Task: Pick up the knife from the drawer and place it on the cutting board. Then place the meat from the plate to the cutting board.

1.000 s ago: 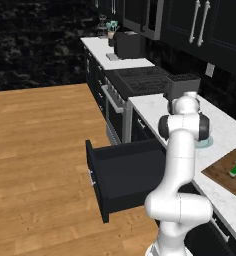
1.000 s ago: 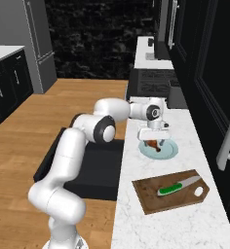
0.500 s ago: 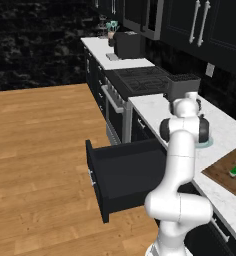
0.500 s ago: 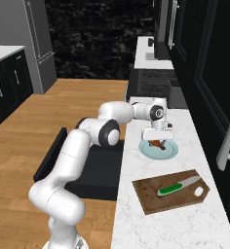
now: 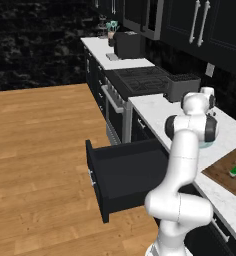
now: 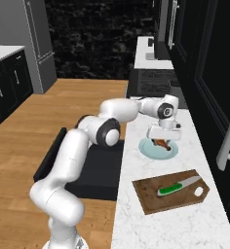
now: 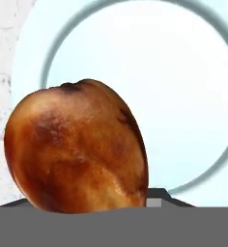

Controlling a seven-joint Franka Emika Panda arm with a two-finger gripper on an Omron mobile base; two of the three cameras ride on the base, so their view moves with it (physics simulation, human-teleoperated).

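A rendered kitchen with a white robot arm reaching over a pale stone counter (image 6: 136, 194). Nearest the cameras, the wide black drawer (image 5: 121, 176) stands pulled open below the counter edge. On the counter beyond it lies the dark brown cutting board (image 6: 156, 199), and the knife (image 6: 177, 186) with its green handle already rests on top of it, so 1 of the 2 placements looks done.

A little farther along the counter sits the round pale blue-green plate (image 6: 147, 148). The gripper (image 6: 163, 138) is raised above it, holding the meat (image 6: 162, 143). In the hand view the reddish-brown meat (image 7: 77, 147) bulges large and close, held in the gripper above the plate (image 7: 183, 72). The jaws are closed around the drumstick.

The step in hand appears to be lifting the meat and carrying it to the cutting board. To do it well, the fingers should probably stay closed on the meat, firmly enough that the glossy skin does not slip, and keep the meat raised so the plate is not dragged.

The drumstick's long axis cannot be read with confidence: the hand view shows the fat end head-on, and the right base view is too small to place the bone end. Beyond the plate the counter runs to a stove (image 5: 140, 77) and dark upper cabinets (image 5: 210, 25).
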